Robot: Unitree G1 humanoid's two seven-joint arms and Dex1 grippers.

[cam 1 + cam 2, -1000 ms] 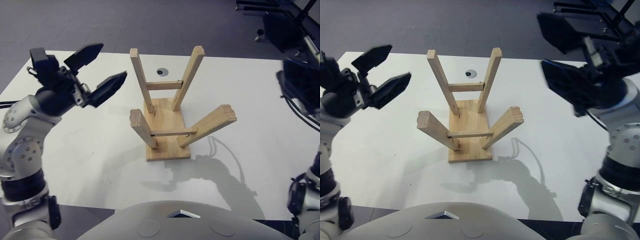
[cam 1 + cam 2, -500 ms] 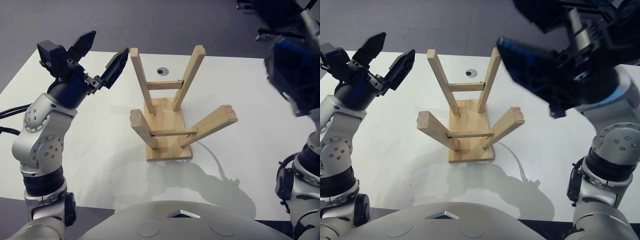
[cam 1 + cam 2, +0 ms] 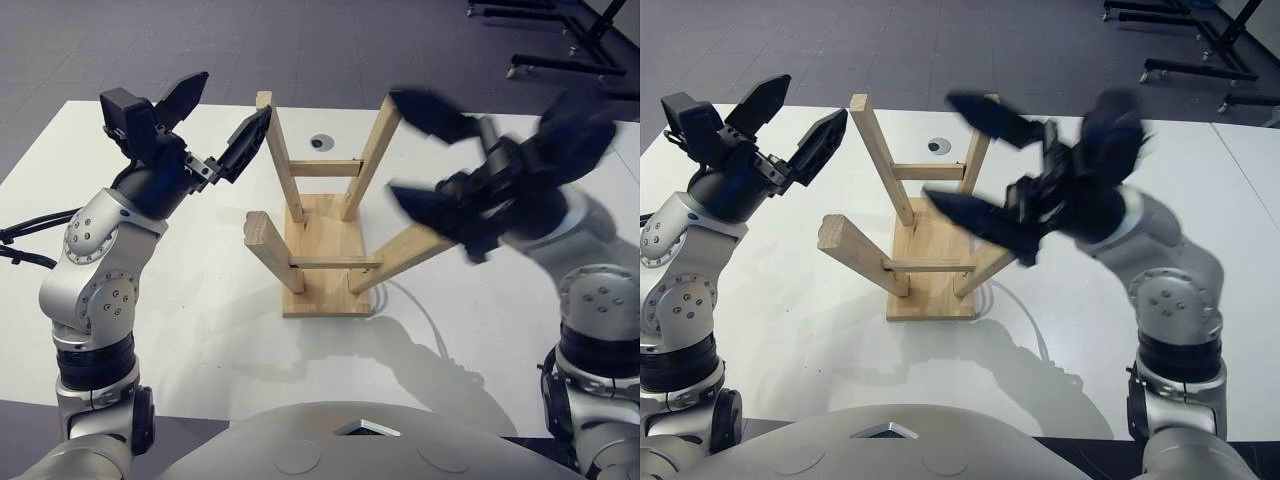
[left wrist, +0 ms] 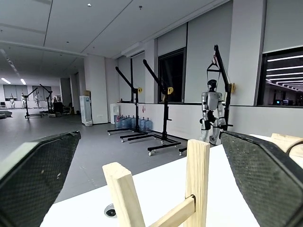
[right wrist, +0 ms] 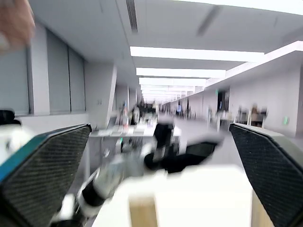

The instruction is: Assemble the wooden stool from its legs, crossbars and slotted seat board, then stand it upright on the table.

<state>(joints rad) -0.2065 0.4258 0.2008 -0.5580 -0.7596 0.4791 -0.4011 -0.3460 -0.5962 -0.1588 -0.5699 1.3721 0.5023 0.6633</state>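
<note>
Judging from here, the stool (image 3: pixel 325 250) stands inverted on the table (image 3: pixel 180 300), seat board (image 3: pixel 325 298) down. My left gripper (image 3: pixel 228 100) gapes beside a far leg (image 3: pixel 278 150). My right gripper (image 3: pixel 400 143), blurred, seemingly gapes beside the opposite legs. A lopsided squeeze could topple it or pop a crossbar (image 3: pixel 328 168).

Stool (image 3: pixel 318 240): pale bare wood, matt, grain visible on the leg ends.
Worktop (image 3: pixel 200 330): white, smooth, faint sheen.
Left tool (image 3: pixel 236 93): black, plastic-looking, matt; pads (image 4: pixel 38 179) finely cross-hatched.
Right tool (image 3: pixel 392 142): same black finish; pads (image 5: pixel 42 165) likewise textured.
</note>
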